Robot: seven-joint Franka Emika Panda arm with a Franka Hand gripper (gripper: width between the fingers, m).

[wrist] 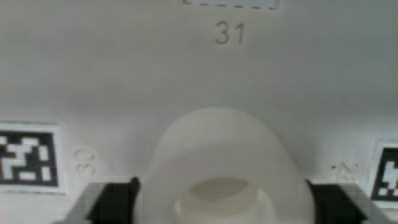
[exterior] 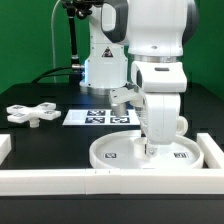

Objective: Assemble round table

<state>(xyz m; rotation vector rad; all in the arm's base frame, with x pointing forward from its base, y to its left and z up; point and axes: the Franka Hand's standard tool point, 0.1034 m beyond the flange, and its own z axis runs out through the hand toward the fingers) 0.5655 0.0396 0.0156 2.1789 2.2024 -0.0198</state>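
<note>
The arm reaches down over the disc (exterior: 112,152). The disc lies flat on the black counter (exterior: 40,140), close to the white rails (exterior: 60,180). The end effector (wrist: 222,203) is clenched on the leg (wrist: 222,150), with one finger on each side. The leg stands on the disc, near its middle. The base (exterior: 30,113) lies well apart at the exterior view's left, beside the marker board (exterior: 100,117).

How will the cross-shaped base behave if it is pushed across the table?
The cross-shaped base stands on a narrow stub with its arms raised, so it would probably slide, but could tip. It looks like moulded white plastic, so it is likely stiff and fairly light.
</note>
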